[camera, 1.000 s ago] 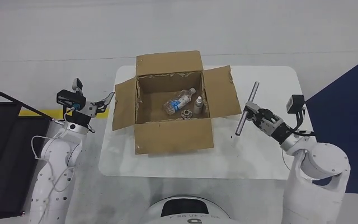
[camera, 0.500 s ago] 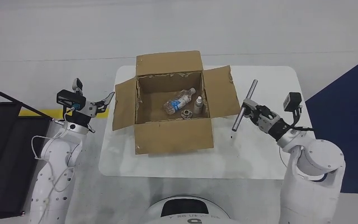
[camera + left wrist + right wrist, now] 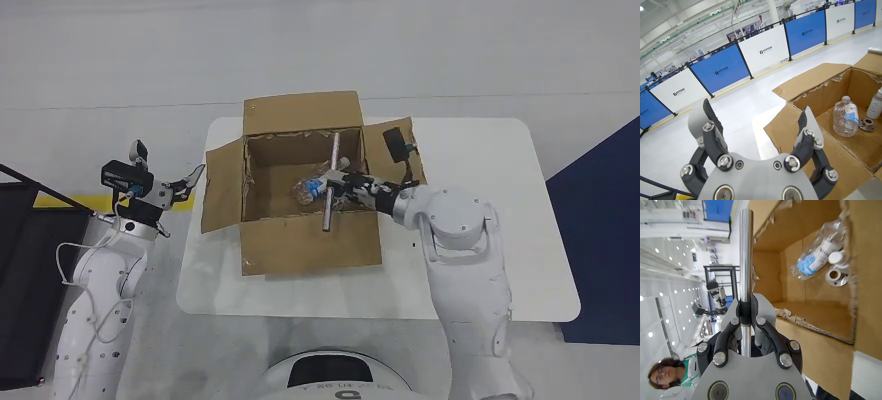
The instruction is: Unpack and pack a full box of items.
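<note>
Rod (image 3: 745, 256) clamped in your right gripper (image 3: 747, 306) over the box (image 3: 310, 245): stiff, slick metal, hold it mid-length; left gripper (image 3: 756, 107) gapes empty.

Bright, even overhead light, soft shadows

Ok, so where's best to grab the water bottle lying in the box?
I'd take the water bottle by its labelled middle, from straight above, jaws across its width: it lies on its side on the box floor, and the walls block any side approach.
</note>
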You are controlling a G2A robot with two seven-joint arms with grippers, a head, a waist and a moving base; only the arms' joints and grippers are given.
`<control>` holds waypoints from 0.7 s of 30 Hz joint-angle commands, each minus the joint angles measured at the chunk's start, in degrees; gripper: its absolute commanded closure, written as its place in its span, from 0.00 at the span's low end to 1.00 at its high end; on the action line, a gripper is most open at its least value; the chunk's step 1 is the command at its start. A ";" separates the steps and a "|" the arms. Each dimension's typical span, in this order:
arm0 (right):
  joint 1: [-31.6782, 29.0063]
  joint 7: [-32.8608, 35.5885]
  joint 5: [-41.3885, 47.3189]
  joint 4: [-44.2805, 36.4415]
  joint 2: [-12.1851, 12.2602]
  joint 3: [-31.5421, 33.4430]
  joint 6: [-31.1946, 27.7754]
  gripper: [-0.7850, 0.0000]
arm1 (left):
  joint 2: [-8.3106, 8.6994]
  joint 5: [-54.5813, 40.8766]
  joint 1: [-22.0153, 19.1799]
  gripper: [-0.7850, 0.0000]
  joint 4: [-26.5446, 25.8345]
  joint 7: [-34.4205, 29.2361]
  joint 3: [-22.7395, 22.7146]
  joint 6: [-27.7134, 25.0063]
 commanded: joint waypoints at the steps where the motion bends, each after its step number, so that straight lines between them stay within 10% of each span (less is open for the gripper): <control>1: 2.08 -0.44 -1.76 2.83 -0.03 -2.81 1.50 1.00 | 0.00 0.00 0.00 0.00 0.00 0.00 0.00 0.00; 21: 12.09 -17.34 0.52 14.68 -1.75 -13.52 26.30 1.00 | 0.00 0.00 0.00 0.00 0.00 0.00 0.00 0.00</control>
